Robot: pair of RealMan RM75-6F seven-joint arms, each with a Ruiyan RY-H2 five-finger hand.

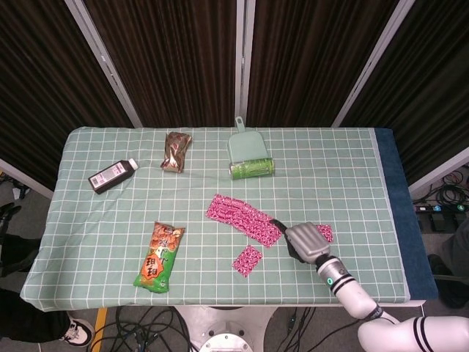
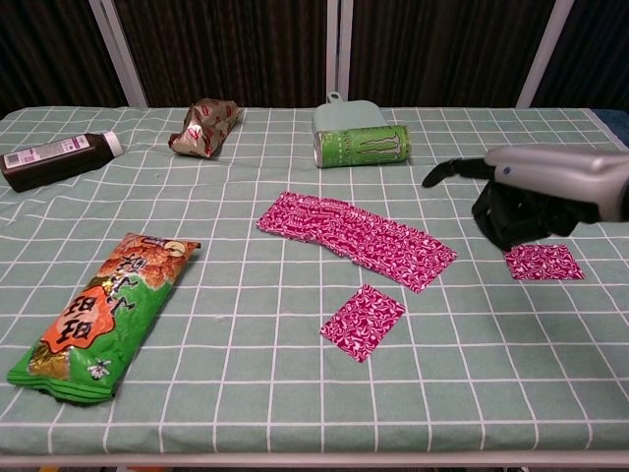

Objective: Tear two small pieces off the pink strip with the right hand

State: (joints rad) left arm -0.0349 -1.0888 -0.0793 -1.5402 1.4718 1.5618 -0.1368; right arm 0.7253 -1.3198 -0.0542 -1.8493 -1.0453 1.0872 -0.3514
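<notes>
The long pink strip (image 1: pixel 245 218) (image 2: pixel 359 239) lies flat at the middle of the green checked table. One torn pink piece (image 1: pixel 248 260) (image 2: pixel 363 322) lies alone just in front of it. A second pink piece (image 2: pixel 543 262) lies to the right, and in the head view that same piece (image 1: pixel 325 232) is partly covered by my hand. My right hand (image 1: pixel 304 240) (image 2: pixel 531 197) hovers above the table by the strip's right end, over the second piece. Its fingers are curled under and one digit sticks out to the left. It holds nothing. My left hand is out of sight.
A green can (image 1: pixel 251 168) (image 2: pixel 362 146) and a pale dustpan (image 1: pixel 244 145) (image 2: pixel 346 115) stand behind the strip. A green snack bag (image 1: pixel 159 257) (image 2: pixel 100 315) lies front left. A brown wrapper (image 1: pixel 176 151) (image 2: pixel 204 126) and a dark bottle (image 1: pixel 113 175) (image 2: pixel 54 159) are back left.
</notes>
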